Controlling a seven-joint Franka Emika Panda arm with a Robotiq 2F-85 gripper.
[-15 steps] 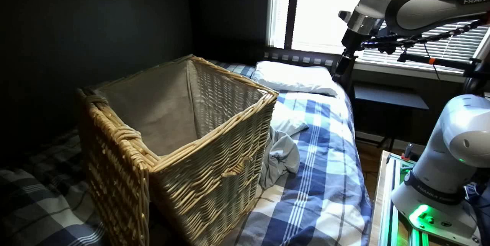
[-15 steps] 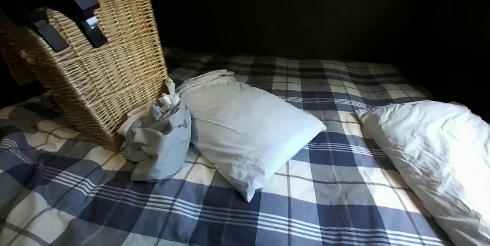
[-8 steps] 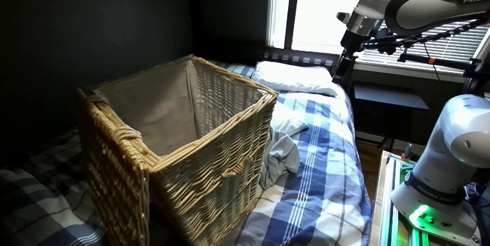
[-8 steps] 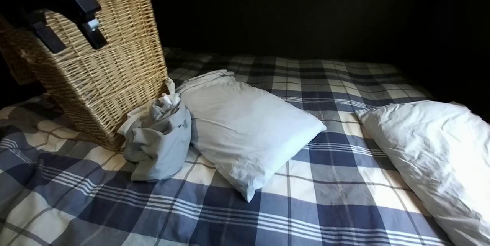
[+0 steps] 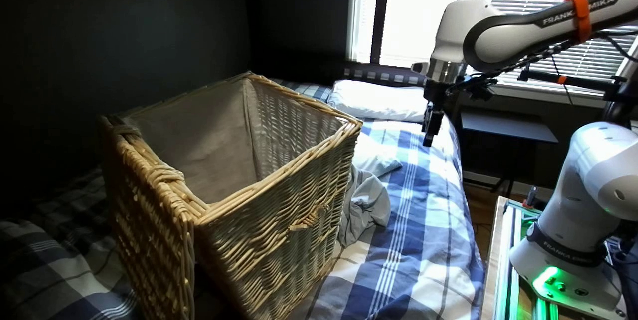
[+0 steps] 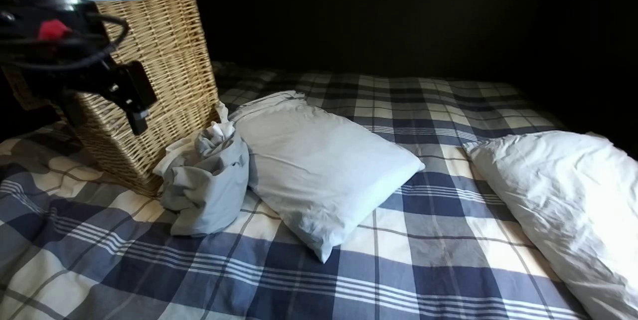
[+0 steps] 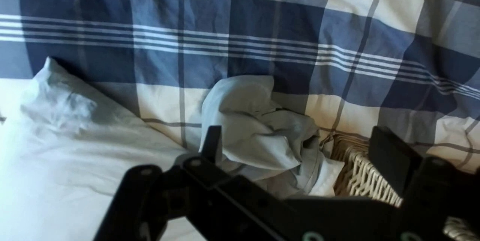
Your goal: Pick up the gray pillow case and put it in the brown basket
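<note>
- Case (image 6: 209, 190) lies bunched on the bed (image 6: 438, 240), seemingly against the basket (image 6: 159, 56) and just beside the pillow (image 6: 329, 160). Expect light, soft cloth, likelier to sag than slip or break.
- Upper folds (image 6: 217, 136): pinch deep here, or you may lift only one layer.
- Fingers (image 7: 212, 143): spread wide, holding nothing. In the wrist view you see the case beneath, largely between them, nearer the one farther from the basket.

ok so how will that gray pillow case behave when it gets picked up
The gray pillow case will probably hang floppy, since it lies crumpled in loose folds. It looks like thin fabric, so it is likely light. It might brush the brown basket when lifted, as its folds lie right beside it.
</note>
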